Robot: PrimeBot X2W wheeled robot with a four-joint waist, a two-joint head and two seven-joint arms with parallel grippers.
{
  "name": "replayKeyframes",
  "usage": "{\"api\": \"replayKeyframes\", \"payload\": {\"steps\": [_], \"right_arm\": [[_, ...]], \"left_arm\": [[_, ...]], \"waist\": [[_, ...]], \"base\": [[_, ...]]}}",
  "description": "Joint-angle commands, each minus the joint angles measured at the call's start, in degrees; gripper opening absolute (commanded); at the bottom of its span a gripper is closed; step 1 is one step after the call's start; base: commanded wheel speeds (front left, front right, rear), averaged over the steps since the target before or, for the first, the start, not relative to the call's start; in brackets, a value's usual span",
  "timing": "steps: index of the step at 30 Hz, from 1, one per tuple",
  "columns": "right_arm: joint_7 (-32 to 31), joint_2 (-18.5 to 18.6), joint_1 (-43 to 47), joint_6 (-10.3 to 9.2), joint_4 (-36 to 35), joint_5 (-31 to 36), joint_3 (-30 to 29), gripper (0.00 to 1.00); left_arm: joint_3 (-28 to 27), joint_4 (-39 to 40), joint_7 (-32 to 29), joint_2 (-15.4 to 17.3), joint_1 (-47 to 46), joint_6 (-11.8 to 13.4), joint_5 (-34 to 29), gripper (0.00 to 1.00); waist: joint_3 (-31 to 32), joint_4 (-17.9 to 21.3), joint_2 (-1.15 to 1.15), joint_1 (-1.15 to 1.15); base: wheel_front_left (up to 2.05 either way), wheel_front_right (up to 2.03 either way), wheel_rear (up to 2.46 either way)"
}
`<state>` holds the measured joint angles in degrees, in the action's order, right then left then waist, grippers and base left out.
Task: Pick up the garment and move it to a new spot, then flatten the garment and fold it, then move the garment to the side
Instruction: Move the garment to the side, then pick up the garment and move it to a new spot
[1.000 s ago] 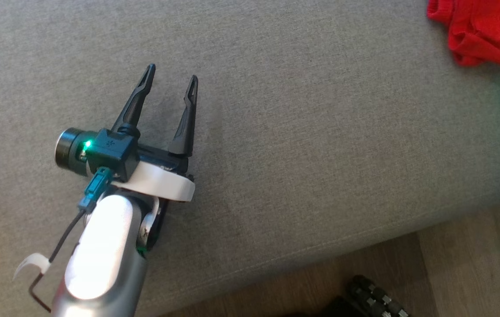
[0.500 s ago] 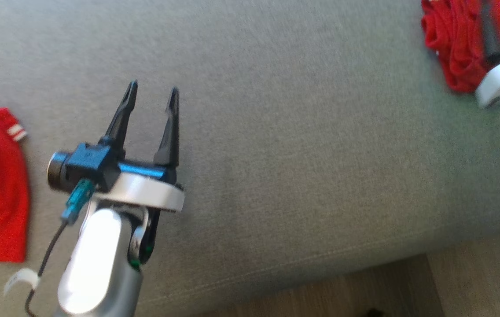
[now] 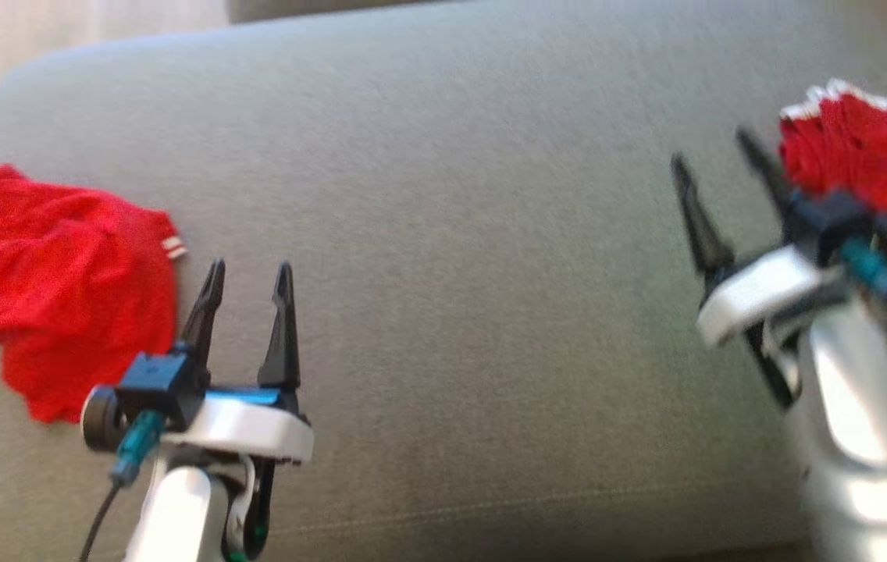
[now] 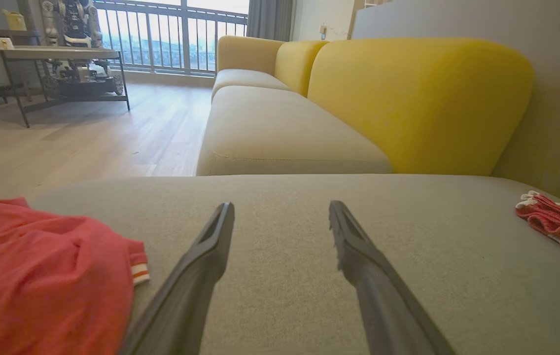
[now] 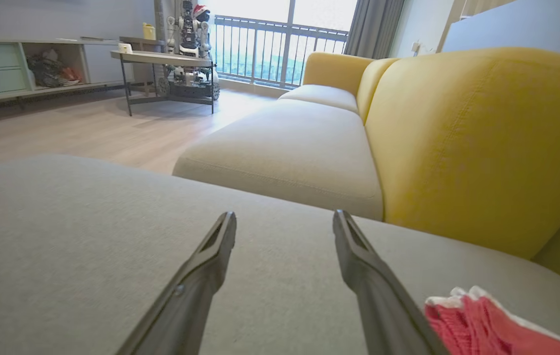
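Finding 1: The right pincer (image 3: 711, 148) has let go. Half a second ago it sat on the folded garment (image 3: 873, 148); it now stands drawn back just beside it, jaws wide and empty. The garment lies in compact layers at the right end of the cushion (image 3: 451, 234), close to the yellow backrest (image 5: 477, 148). The head view is blurred there, so the neatness of the fold cannot be confirmed.

Finding 2: The left pincer (image 3: 250, 269) is unchanged, wide and empty, above bare cushion.

Finding 3: The head camera has swung, so the shift of the whole picture is not movement of the goods. It brings fully into view a crumpled garment (image 3: 61, 273) at the left end, just beside the left pincer and not touching it.

Assessment: The placing aside appears complete for the folded piece. The crumpled piece is untouched and is probably next for pick-up.
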<state>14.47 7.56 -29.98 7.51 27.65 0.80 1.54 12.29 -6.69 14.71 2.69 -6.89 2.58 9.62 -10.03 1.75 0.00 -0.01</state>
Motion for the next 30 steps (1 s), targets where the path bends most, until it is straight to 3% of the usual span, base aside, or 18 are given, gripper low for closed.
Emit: {"api": "replayKeyframes", "payload": {"steps": [1, 7, 17, 30], "right_arm": [[0.52, -0.83, 1.45, -0.02, -2.97, 0.56, 0.42, 1.0], [0.52, -4.15, 10.43, -0.02, -6.51, -1.53, -3.49, 1.0], [0.52, -4.67, 19.48, -0.02, -9.39, -5.59, -3.39, 1.0], [0.52, -4.68, 20.76, -0.02, -9.43, -6.89, -3.41, 1.0]], "left_arm": [[-1.76, 1.96, 0.29, 0.2, -0.41, 0.45, -0.05, 1.0], [-3.25, 1.81, 0.29, 0.2, 3.59, 0.97, -0.47, 1.0], [-6.38, 2.41, 0.29, 0.2, 9.81, 1.37, 0.1, 1.0], [-6.64, 2.49, 0.29, 0.19, 10.19, 1.1, 0.47, 1.0]], "waist": [[3.15, -2.88, 0.0, 0.01], [6.48, -4.61, 0.0, 0.01], [10.27, -4.76, 0.0, 0.01], [10.49, -4.83, 0.0, 0.01]], "base": [[0.0, 0.0, 0.0], [0.0, 0.0, 0.0], [0.0, 0.0, 0.0], [0.0, 0.0, 0.0]]}}
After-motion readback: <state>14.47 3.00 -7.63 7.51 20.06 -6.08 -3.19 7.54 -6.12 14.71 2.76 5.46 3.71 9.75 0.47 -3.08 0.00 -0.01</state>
